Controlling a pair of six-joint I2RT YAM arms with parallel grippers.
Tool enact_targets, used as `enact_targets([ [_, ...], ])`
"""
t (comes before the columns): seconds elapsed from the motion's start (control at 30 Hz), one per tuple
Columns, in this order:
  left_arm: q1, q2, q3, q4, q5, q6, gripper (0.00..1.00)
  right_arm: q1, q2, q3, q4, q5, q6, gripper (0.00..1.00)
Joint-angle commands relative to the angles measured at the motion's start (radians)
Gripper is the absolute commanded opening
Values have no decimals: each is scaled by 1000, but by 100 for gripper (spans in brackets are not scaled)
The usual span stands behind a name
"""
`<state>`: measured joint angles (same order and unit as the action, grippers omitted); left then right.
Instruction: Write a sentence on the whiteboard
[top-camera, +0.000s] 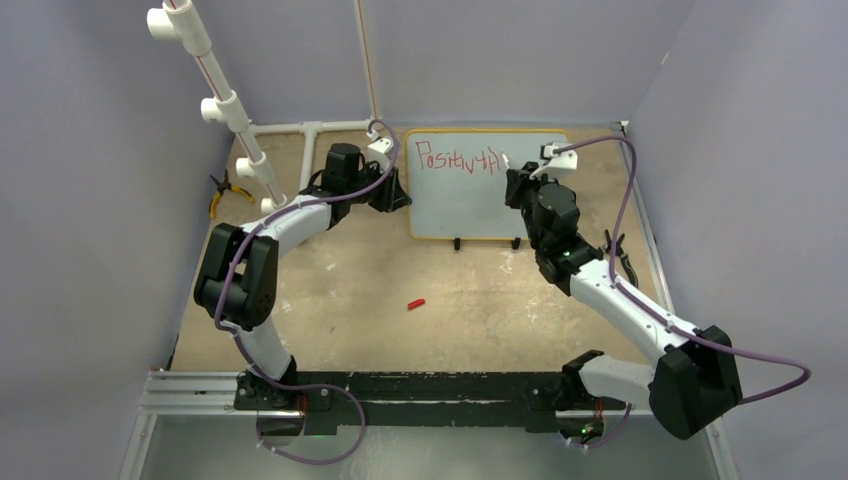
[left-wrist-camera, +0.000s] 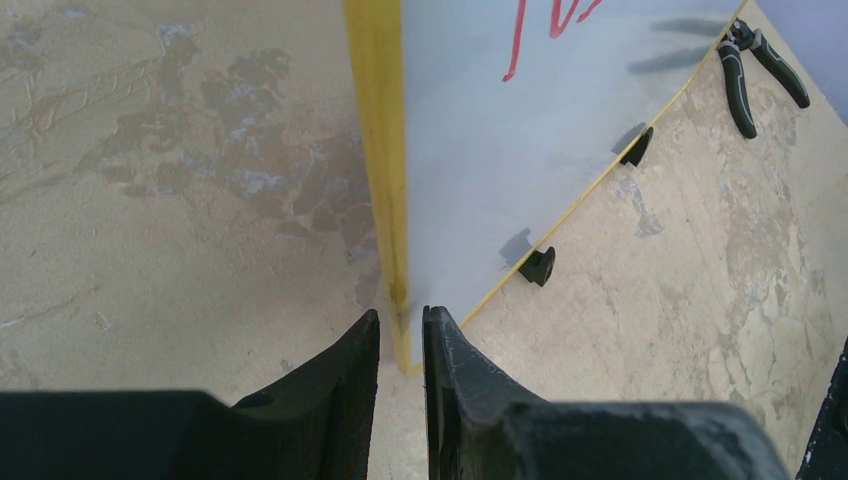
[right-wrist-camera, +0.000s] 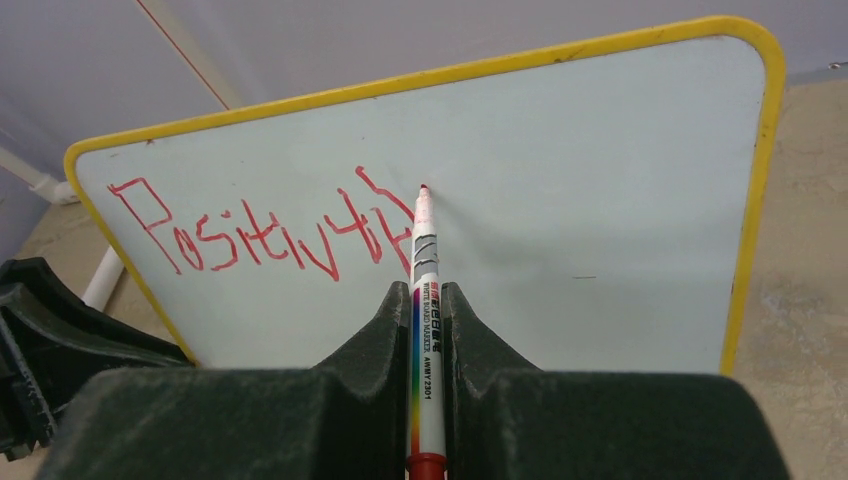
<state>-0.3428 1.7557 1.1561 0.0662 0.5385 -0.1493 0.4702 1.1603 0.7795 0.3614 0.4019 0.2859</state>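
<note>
The whiteboard stands at the back middle on small black feet, with a yellow frame. One line of the sentence, in red and reading roughly "Positivity", runs along its top; it also shows in the right wrist view. My right gripper is shut on a white marker. The marker's red tip touches the whiteboard at the end of the word. In the top view the right gripper is at the board's upper middle. My left gripper is shut on the lower left corner of the whiteboard, its jaws on either side of the frame. It also shows in the top view.
A red marker cap lies on the tan table in front of the board. Yellow-handled pliers lie at the back left beside a white PVC pipe frame. Dark-handled pliers lie right of the board. Grey walls enclose the table.
</note>
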Motion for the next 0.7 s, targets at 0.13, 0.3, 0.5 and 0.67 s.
enact_targets([
  [0.13, -8, 11, 19, 56, 39, -19, 21, -5, 11, 40, 23, 50, -16, 0],
  [0.3, -16, 16, 19, 58, 44, -18, 20, -4, 23, 41, 17, 45, -16, 0],
  [0.5, -21, 17, 19, 58, 45, -16, 18, -4, 24, 31, -4, 20, -8, 0],
  [0.67, -24, 18, 19, 58, 48, -13, 18, -4, 21, 11, -15, 15, 1, 0],
])
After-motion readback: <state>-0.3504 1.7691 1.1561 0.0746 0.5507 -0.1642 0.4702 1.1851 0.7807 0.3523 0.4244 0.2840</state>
